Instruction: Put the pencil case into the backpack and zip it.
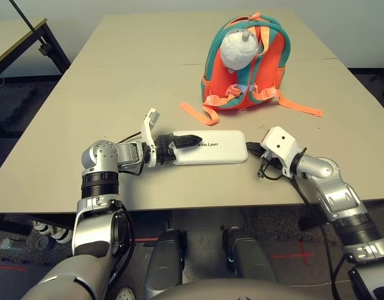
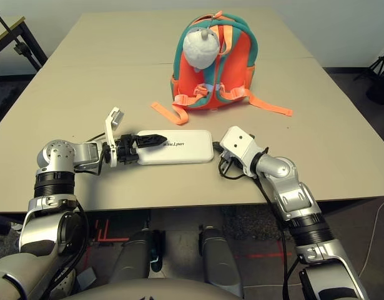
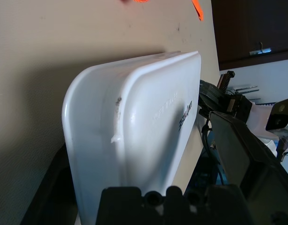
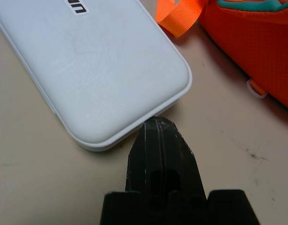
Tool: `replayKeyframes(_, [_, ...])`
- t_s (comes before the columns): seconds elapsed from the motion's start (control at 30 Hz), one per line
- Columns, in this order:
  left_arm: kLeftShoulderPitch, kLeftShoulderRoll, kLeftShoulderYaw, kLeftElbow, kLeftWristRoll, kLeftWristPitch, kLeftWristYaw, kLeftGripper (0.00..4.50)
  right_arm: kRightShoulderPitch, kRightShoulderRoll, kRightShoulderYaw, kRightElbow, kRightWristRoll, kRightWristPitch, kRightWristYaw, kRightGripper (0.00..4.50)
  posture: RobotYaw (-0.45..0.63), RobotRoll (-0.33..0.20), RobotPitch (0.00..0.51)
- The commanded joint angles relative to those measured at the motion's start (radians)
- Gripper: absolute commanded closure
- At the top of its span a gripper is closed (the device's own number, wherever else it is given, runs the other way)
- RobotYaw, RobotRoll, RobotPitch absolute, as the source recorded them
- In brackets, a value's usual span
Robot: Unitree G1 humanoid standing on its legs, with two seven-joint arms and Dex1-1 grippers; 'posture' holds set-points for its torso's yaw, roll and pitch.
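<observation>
Handling notes: flat white rectangular hard-shell pencil case (image 1: 210, 147) with rounded corners and small dark lettering, lying flat at centre frame in the left eye view, near the front edge of the beige matte table (image 1: 67, 112). Judged rigid, light and smooth-skinned, hence likely to slip under a shallow pinch; best taken across the thin dimension at a short end, with the pads well past the rounded rim.

Left gripper (image 1: 182, 140), at centre-left of the frame, open around the case's left short end: one black finger lying on the top face, the other apparently beneath, as the left wrist view suggests. Not yet holding the case.

Right gripper (image 4: 160, 133), at centre-right of the left eye view, fingers brought together into a single wedge, tip touching the case's right short end; holding nothing.

Small orange fabric backpack (image 1: 251, 62) with teal trim, standing at upper centre-right, well apart from the case, light orange straps trailing forward, grey-white plush charm (image 1: 237, 49) hanging on the near face.

Hidden or unclear: backpack zipper and opening not visible from these views; open or closed state unknown. Lower left finger largely concealed by the case. Lettering too small to read.
</observation>
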Motion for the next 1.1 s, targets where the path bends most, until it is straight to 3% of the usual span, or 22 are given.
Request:
replayKeyframes(0.03, [0.019,-0.011,-0.015,-0.003,0.020,0.003,0.005,0.00,-0.009,-0.003,0.018,-0.011,0.001,-0.012,0.007,4.47,-0.10,0.000,0.109])
replayKeyframes(0.07, [0.019,-0.011,-0.012,-0.003,0.020,-0.001,0.006,0.00,-0.011,-0.005,0.017,-0.006,-0.002,-0.016,0.005,4.47,-0.09,0.000,0.109])
replayKeyframes(0.2, [0.018,-0.010,0.001,-0.004,0.024,-0.023,0.011,0.81,-0.022,-0.005,0.014,0.016,-0.013,-0.027,-0.008,4.50,-0.09,0.000,0.110])
replayKeyframes(0.27, [0.021,-0.005,0.002,-0.017,0.024,-0.037,0.006,0.81,-0.028,-0.005,0.015,0.031,-0.022,-0.034,-0.019,4.50,-0.09,0.000,0.111])
replayKeyframes(0.37, [0.026,0.010,-0.003,-0.047,0.019,-0.056,-0.013,1.24,-0.034,-0.006,0.015,0.049,-0.031,-0.040,-0.031,3.56,-0.09,0.000,0.111])
replayKeyframes(0.67, [-0.002,0.027,0.023,-0.081,0.019,-0.187,-0.024,1.25,-0.060,-0.012,0.007,0.118,-0.057,-0.071,-0.075,0.09,-0.08,0.000,0.105])
replayKeyframes(0.97, [-0.019,0.054,0.036,-0.077,0.050,-0.307,0.001,1.25,-0.078,-0.014,0.001,0.172,-0.068,-0.100,-0.102,0.00,-0.07,0.000,0.099])
replayKeyframes(1.1, [-0.030,0.078,0.078,-0.048,0.082,-0.412,0.037,1.25,-0.089,0.040,-0.064,0.163,0.008,-0.021,-0.148,0.00,-0.07,0.000,0.101])
